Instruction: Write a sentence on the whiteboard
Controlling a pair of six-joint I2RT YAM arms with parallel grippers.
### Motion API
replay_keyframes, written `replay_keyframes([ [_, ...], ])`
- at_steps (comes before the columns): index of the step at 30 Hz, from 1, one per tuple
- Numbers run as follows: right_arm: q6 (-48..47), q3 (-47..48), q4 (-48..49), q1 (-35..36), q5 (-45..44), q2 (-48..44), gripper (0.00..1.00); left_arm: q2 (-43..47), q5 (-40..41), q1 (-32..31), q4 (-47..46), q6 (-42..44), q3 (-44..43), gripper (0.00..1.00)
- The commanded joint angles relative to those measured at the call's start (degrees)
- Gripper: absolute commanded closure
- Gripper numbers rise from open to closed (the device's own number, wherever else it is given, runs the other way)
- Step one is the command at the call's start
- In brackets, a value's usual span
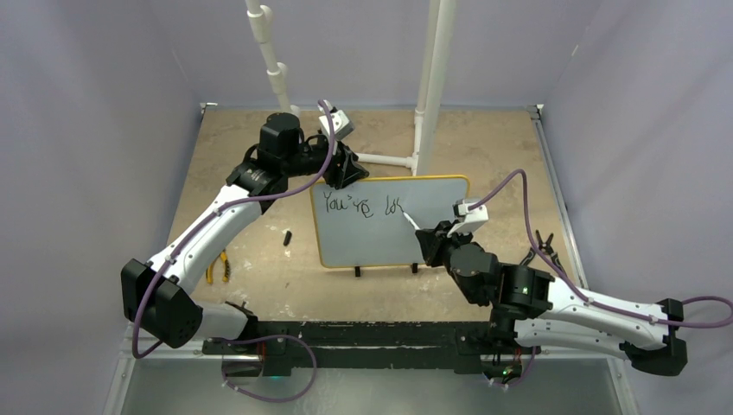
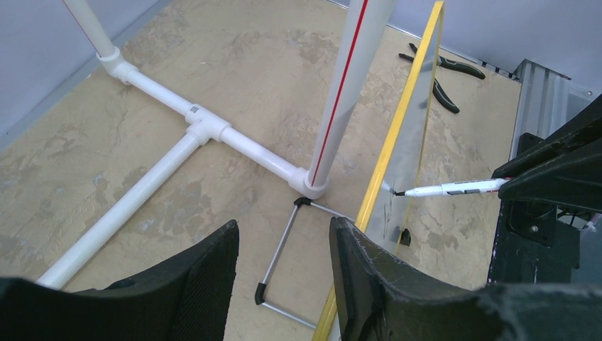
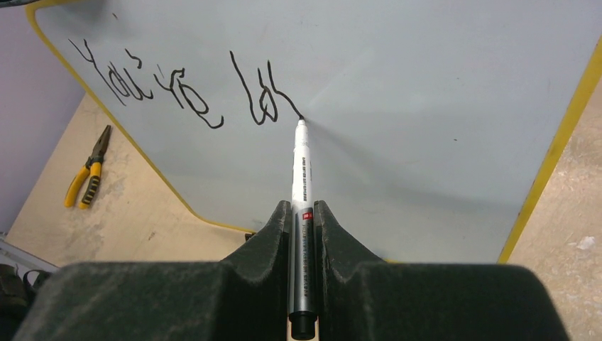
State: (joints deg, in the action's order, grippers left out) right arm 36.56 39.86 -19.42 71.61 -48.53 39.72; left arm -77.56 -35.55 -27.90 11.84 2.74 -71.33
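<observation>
A: Item one, the whiteboard. Where was it?

B: At the middle of the table, standing on its two black feet with its writing face toward the arms. It had a yellow frame and a pale face. A wire stand showed behind it in the left wrist view.

A: Item two, the sentence?

B: It was black script along the upper left of the board, reading "You're" and then what looked like "lo" with one more stroke begun. There was one line only.

A: Item three, the right gripper?

B: It was clamped on a marker. The barrel lay between the two fingers, the butt end toward the wrist. The tip touched the board at the end of the last stroke.

A: Item four, the left gripper?

B: It was at the board's top left corner, over the frame's top edge. Its fingers stood well apart, with the board's edge between them. The yellow edge ran down close to one finger. I could not tell whether they touched.

A: Sundries?

B: Yellow-handled pliers lay left of the board and a small black piece nearer to it. Black pliers lay on the right side of the table. A white pipe frame stood behind the board.
</observation>
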Motion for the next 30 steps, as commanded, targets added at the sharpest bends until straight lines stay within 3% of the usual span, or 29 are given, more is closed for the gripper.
replay_keyframes([
  [1, 2.7, 1.3, -2.2, -0.2, -1.7, -0.4, 1.00, 0.6, -0.7, -0.3, -0.7, 1.3, 0.7, 0.51],
  [19, -4.3, 2.7, 6.0, -0.2, -6.1, -0.8, 1.00, 1.0, -0.5, -0.3, -0.5, 1.4, 0.8, 0.51],
  [30, -5.6, -0.8, 7.9, -0.2, 1.8, -7.5, 1.00, 1.0, 0.0, -0.3, -0.7, 1.4, 1.1, 0.51],
])
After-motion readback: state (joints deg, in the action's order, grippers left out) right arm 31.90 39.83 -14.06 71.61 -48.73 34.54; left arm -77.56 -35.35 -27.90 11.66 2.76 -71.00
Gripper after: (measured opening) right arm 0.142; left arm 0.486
